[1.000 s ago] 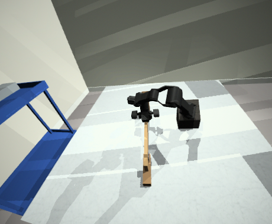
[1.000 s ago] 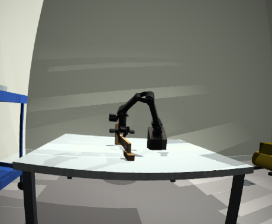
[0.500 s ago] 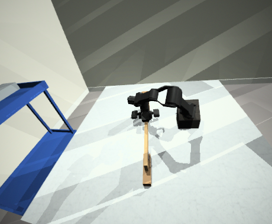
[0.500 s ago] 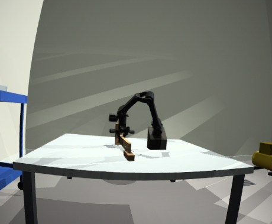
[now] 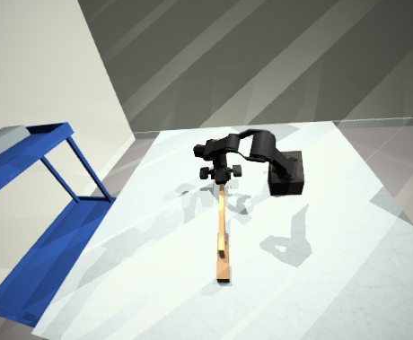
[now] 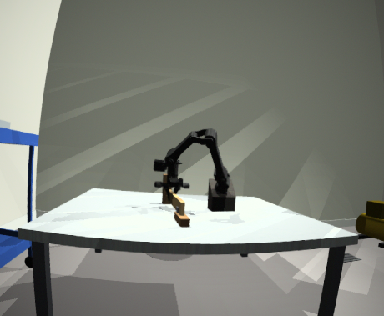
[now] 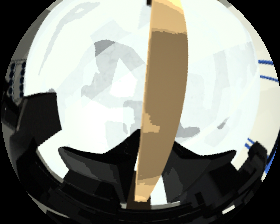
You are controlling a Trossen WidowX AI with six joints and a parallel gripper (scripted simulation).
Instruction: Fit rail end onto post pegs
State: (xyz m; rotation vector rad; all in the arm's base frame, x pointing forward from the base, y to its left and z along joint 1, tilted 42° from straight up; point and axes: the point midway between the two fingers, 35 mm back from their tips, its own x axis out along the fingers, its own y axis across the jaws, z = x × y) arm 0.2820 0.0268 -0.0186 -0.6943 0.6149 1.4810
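Observation:
The long wooden rail [image 5: 222, 213] [image 6: 179, 202] [image 7: 167, 75] runs from under the gripper to the low footboard block [image 5: 223, 272] [image 6: 183, 221]. Its far end is over the block, at the bracket; how it sits there is too small to tell. My gripper [image 6: 174, 189] [image 7: 148, 132] is shut on the rail near its post end and points down, the rail between its fingers. The wooden post [image 6: 165, 197] stands upright just beyond the gripper. The pegs, the holes and any gap between rail end and post are hidden by the gripper.
The arm's dark base block [image 5: 285, 178] [image 6: 221, 201] stands on the white table [image 5: 159, 290] [image 6: 106, 228], right of the rail. A blue shelf cart [image 5: 56, 254] [image 6: 10, 135] is left of the table. A yellow machine [image 6: 379, 225] is on the floor at the right.

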